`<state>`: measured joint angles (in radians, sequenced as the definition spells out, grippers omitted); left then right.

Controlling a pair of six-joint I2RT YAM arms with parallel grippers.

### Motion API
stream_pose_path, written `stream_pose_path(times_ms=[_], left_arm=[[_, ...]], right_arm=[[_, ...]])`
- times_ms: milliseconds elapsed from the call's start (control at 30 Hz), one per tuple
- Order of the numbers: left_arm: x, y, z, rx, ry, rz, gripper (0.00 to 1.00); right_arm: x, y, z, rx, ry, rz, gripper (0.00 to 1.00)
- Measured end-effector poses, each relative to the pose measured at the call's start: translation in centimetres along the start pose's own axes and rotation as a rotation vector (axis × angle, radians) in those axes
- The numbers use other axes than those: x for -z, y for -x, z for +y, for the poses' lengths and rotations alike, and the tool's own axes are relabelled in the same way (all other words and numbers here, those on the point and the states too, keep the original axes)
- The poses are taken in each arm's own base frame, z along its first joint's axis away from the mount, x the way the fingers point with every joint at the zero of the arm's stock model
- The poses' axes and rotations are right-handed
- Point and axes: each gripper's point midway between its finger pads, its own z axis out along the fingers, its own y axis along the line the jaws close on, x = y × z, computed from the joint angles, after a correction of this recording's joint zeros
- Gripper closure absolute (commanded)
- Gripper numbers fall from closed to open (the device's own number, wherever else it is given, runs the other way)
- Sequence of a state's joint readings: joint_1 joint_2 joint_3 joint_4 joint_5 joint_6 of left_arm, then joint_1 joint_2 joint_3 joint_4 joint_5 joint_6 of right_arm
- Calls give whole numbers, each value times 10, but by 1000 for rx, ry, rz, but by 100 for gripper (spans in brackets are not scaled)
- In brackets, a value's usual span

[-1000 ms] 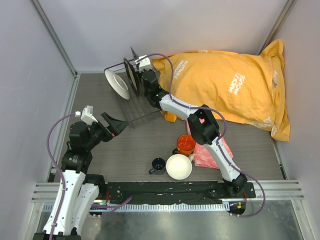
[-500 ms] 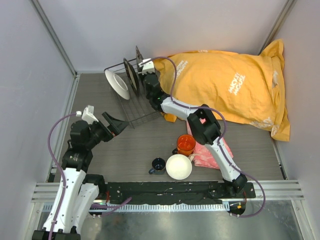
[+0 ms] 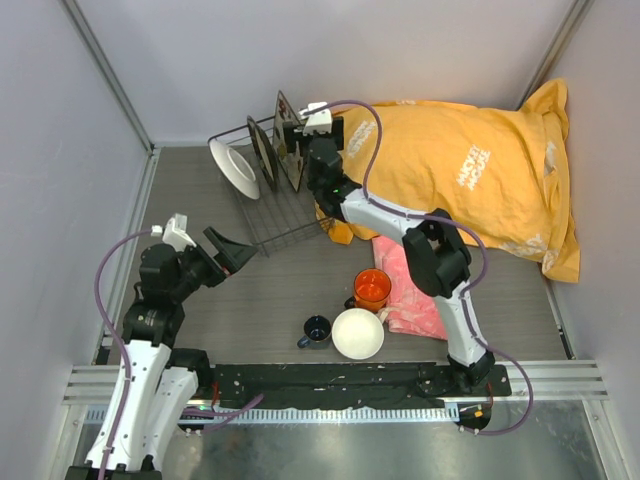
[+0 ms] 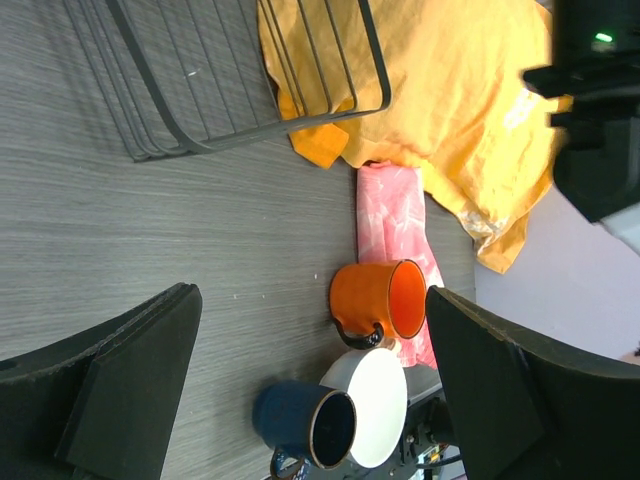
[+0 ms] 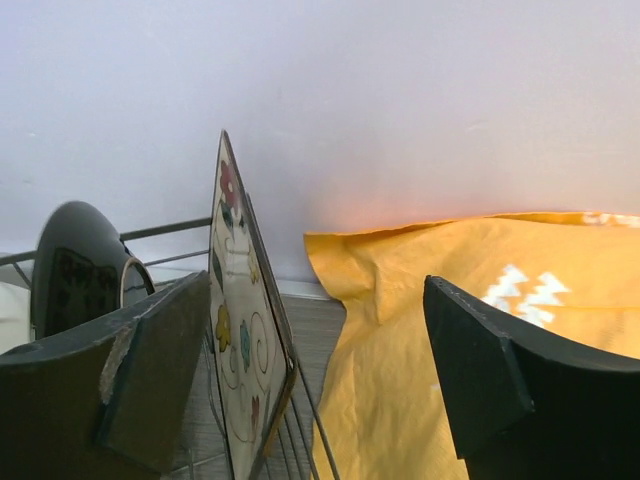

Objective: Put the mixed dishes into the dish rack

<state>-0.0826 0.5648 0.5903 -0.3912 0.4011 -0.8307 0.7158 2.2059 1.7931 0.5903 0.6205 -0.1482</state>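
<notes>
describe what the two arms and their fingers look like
The left arm and right arm match: white links joined by chunky black joints. A thin purple cable loops along each arm, and a small white camera block sits at each wrist. The fingers are matte black, broad and wedge-shaped.

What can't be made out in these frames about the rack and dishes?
Square pale flower-patterned tray, right wrist view: bottom edge cut off by the frame; its seating in the dark grey wire dish rack is too small to tell from the top view.
Dark-rimmed plate, right wrist view: lower part hidden behind a finger of the right gripper.
White bowl, left wrist view: partly behind the small dark-blue cup.
</notes>
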Motion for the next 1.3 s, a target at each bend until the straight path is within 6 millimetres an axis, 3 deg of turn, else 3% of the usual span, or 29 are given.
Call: stream_pose_path(times_ms=[133, 367, 467, 567, 700, 900, 1000, 1200, 1300], left_arm=[[4, -2, 3, 11, 19, -4, 0], [12, -3, 9, 47, 60, -30, 0], [14, -4, 14, 66, 88, -36, 0], [17, -7, 18, 77, 118, -27, 0], [23, -4, 17, 79, 138, -37, 0], [32, -2, 17, 84, 166, -51, 0], [35, -1, 19, 85, 183, -66, 0], [38, -3, 21, 88, 185, -67, 0], [38, -5, 19, 87, 174, -58, 0]], right_arm=[[20, 37, -20, -33, -12, -16, 2], [86, 109, -72, -219, -33, -1, 1], [122, 132, -98, -337, -52, 29, 1], [153, 139, -115, -422, -49, 73, 1], [187, 119, -124, -464, -36, 189, 1], [237, 41, -134, -395, -38, 434, 1], [263, 13, -142, -371, -42, 526, 1], [303, -5, -151, -422, -28, 633, 7], [321, -25, -148, -429, -20, 729, 11]])
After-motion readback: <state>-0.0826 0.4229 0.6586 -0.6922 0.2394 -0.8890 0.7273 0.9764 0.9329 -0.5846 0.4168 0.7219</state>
